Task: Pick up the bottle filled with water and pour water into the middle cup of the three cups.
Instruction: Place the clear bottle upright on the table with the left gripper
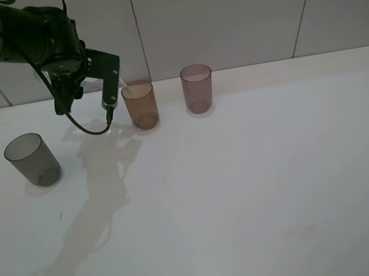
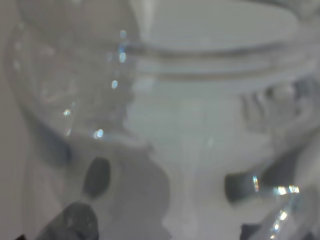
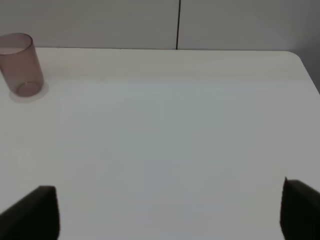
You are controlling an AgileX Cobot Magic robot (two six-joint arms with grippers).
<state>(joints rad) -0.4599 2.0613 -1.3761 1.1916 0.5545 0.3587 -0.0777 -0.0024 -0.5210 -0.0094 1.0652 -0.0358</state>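
Tumblers of translucent plastic stand apart on a white counter (image 1: pixel 271 187): a dark grey tumbler (image 1: pixel 32 160), an amber-brown tumbler (image 1: pixel 141 105) in the middle and a mauve-pink tumbler (image 1: pixel 197 88). The left gripper (image 1: pixel 109 97), pinched on a small clear colourless plastic bottle (image 1: pixel 126 89), tilts its neck to the amber-brown tumbler's rim. The right gripper (image 3: pixel 167 207) hangs over the counter, jaws spread wide.

Left hand (image 1: pixel 97 96) beside middle cup (image 1: pixel 140 104)
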